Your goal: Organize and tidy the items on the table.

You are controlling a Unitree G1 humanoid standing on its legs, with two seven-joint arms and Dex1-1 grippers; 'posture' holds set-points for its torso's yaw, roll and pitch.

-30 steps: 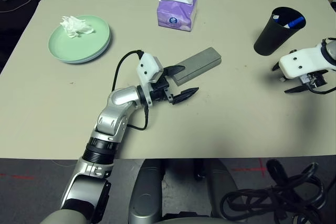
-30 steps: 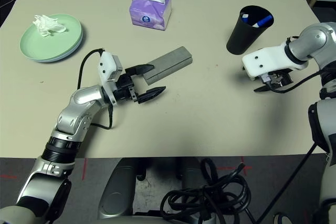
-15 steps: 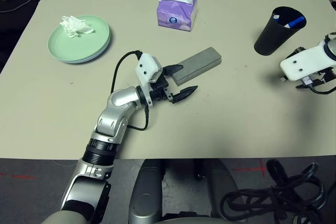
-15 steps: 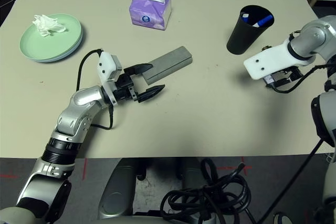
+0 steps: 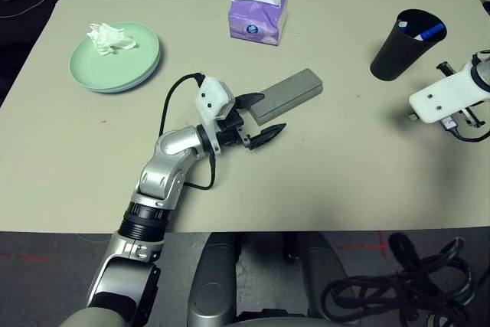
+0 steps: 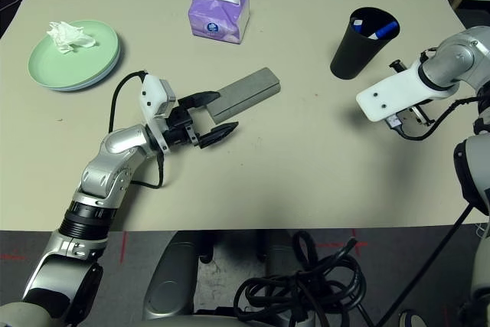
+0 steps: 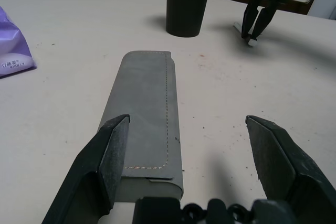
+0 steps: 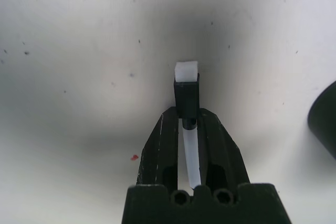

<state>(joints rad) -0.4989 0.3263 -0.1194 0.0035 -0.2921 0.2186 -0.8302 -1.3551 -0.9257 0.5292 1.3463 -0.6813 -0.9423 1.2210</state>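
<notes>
The right pincer is clamped on the white-and-black pen, just above the table beside the black cup. The left pincer (fingers spread wide) straddles the near end of the grey glasses case.

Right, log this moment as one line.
left pincer: open at glasses case | right pincer: shut on pen | cup: upright

Grey floor below the near edge — red tape marks, coiled black cables.
</notes>
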